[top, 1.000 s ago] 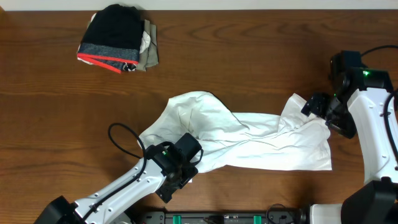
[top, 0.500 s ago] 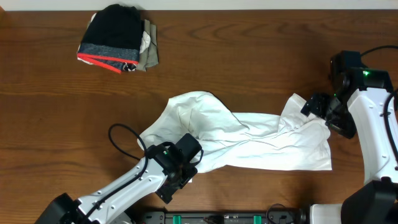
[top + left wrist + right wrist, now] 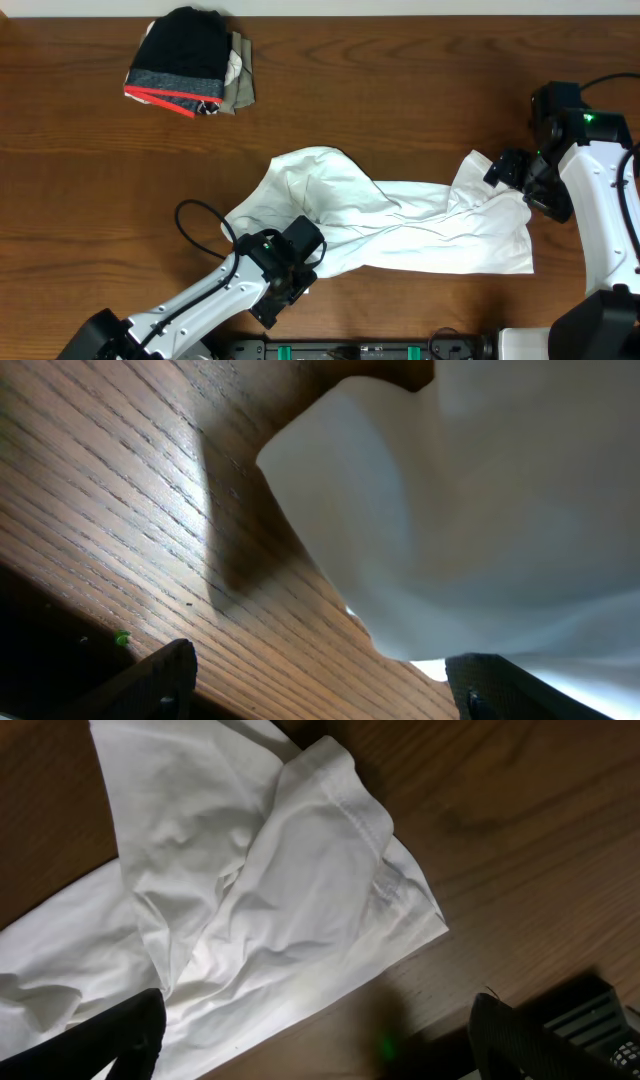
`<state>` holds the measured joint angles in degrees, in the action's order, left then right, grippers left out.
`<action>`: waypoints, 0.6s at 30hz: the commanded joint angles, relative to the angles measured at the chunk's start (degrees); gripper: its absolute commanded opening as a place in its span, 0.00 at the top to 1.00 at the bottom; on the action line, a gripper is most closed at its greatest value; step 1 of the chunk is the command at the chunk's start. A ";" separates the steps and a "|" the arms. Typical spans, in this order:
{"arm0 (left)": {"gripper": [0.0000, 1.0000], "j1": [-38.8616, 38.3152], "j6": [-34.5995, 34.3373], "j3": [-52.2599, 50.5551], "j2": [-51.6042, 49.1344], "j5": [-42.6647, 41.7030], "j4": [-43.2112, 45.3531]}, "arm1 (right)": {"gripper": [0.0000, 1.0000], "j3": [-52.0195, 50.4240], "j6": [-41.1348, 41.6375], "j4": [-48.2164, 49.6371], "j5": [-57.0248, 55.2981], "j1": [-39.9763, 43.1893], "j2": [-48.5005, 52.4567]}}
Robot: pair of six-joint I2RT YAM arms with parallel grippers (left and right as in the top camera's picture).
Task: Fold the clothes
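At the upper left of the overhead view a small pile of folded clothes lies on the brown wooden bench. Its top piece is black with a grey band and a red edge, and paler cloth shows at its right side. Any print on it is too small to read.

At lower centre-left the left tool sits at the lower left edge of the white shirt. From above its tips are hidden by the wrist and the cloth. A black cable loops off the arm just left of it. In the left wrist view only the two dark fingers show, cut off at the bottom corners of the frame and set wide apart. A rounded fold of white cloth hangs in front of them, blurred and close, above bare wood grain. Nothing is pinched between them.

The shirt lies crumpled across the middle of the bench, bunched higher at its left end and stretching to the right in a long wrinkled band.

At centre right the right tool hovers at the shirt's upper right corner. The right wrist view shows a stitched hem and a folded corner of the shirt. The fingers are spread wide at the bottom edge with nothing in their grip. A dark object at the lower right corner is too dim to make out.
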<state>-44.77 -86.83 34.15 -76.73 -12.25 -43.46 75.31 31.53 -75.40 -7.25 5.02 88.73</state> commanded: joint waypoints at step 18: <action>0.19 -1.75 -0.96 -1.27 -1.90 1.81 3.78 | 0.05 0.33 -0.98 -0.50 0.17 0.17 -0.70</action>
<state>-46.35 -87.22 33.34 -77.08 -11.81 -39.70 75.31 31.14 -75.77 -7.22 5.02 88.73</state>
